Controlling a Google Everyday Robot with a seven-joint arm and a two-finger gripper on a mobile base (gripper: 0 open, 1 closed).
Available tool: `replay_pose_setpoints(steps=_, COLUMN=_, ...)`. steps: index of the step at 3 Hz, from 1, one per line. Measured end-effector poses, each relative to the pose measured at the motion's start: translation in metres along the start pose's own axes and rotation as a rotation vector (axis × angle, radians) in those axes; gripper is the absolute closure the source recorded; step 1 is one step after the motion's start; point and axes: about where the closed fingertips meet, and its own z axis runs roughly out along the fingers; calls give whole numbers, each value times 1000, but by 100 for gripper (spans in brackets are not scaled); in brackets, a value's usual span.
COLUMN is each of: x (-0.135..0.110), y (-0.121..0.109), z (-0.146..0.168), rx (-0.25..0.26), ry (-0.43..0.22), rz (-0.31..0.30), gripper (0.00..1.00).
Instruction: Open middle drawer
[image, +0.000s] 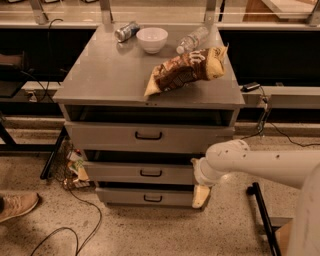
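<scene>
The middle drawer (115, 172) is the low grey front with a small black bar handle (150, 173), between the taller top drawer (110, 137) and the bottom drawer (120, 196). Its front stands about level with the other fronts, with a dark gap above it. My white arm (260, 162) comes in from the right. Its wrist covers the right end of the middle drawer. My gripper (200, 196) hangs down from the wrist in front of the right end of the bottom drawer, well right of the handle.
On the cabinet top (105, 75) lie a chip bag (187, 70), a white bowl (152, 39), a can (126, 31) and a water bottle (192, 39). Cables (75, 235) and a shoe (17, 206) lie on the floor at left. A black frame leg (262, 220) stands at right.
</scene>
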Motion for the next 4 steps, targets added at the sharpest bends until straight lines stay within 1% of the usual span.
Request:
replay_pose_setpoints(steps=1, x=-6, y=-22, z=21, rx=8, ry=-32, rz=3, gripper=0)
replay_pose_setpoints(steps=2, x=-11, y=-41, z=41, rx=32, ry=-42, rz=13, gripper=0)
replay_pose_setpoints(steps=3, x=-8, y=-53, z=67, rx=36, ry=-44, rz=48, gripper=0)
replay_pose_setpoints(steps=4, x=4, y=-46, z=87, rx=25, ry=-53, rz=93, gripper=19)
